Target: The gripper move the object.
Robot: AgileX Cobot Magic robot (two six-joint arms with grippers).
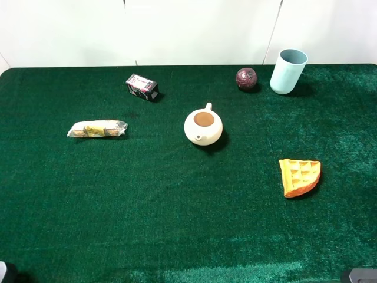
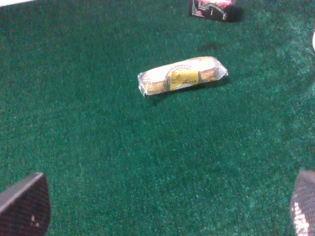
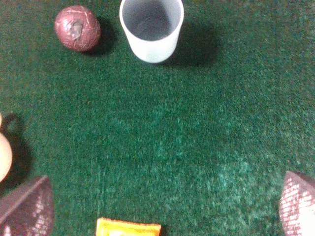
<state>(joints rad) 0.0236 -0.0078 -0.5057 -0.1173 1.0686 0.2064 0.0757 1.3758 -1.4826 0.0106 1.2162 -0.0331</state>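
The pale blue cup (image 1: 288,71) stands upright and empty at the back right of the green table. It also shows in the right wrist view (image 3: 151,29), far ahead of my right gripper (image 3: 162,206). That gripper is partly open and empty, with its fingers (image 3: 27,209) high over the cloth. My left gripper (image 2: 162,211) is open and empty too, over the front left of the table, far from the cup. In the exterior high view only small parts of the arms show, at the bottom corners.
A dark red ball (image 1: 246,78) lies just left of the cup. A cream teapot (image 1: 203,127) sits mid-table. An orange waffle piece (image 1: 299,176) lies front right. A wrapped snack (image 1: 97,128) and a small dark box (image 1: 142,86) are on the left.
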